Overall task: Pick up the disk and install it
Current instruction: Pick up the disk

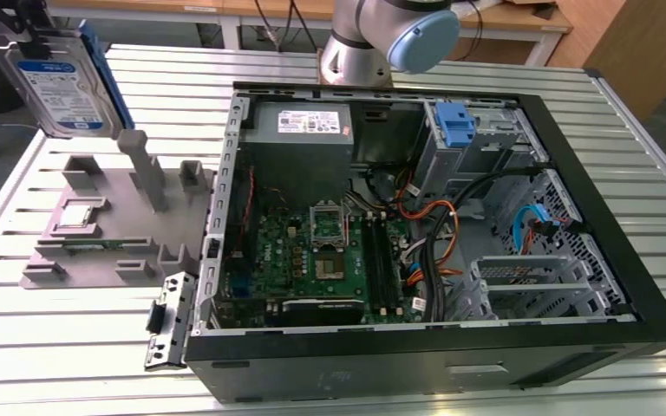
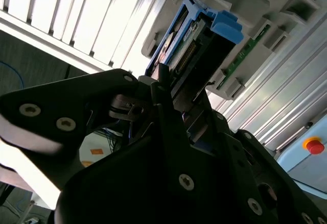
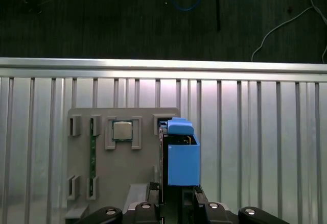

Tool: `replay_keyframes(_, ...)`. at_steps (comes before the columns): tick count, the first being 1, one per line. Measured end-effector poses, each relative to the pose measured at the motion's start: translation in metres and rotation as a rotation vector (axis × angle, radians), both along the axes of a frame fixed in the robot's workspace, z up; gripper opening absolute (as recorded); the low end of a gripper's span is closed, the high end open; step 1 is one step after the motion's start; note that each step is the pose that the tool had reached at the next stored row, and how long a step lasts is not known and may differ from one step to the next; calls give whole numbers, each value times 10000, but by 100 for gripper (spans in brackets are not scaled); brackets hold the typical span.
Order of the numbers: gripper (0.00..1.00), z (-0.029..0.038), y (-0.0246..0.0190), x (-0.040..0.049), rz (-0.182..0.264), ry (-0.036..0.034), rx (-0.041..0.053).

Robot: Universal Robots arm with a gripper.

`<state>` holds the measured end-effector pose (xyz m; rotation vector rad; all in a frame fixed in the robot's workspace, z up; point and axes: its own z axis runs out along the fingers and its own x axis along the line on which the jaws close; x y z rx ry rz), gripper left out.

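disk (image 1: 62, 87): upright in the air, far left in the exterior view, over grey fixture (image 1: 101, 234) on desk (image 1: 67, 355) | pincer (image 3: 176, 192): clamped on disk's end | handling: probably rigid, dense, shock-sensitive; grip across the flat faces

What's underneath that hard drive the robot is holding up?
Under the held disk lies a grey holder tray carrying a processor chip and a green memory strip. The part of the tray directly beneath the disk is covered.
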<state>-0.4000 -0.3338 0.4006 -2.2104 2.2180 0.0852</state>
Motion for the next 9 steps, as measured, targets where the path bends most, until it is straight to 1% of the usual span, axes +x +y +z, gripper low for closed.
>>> replay_keyframes(5, 35, 54, 0, 0, 0, -1, 0)
replay_keyframes(9, 35, 79, 0, 0, 0, -1, 1)
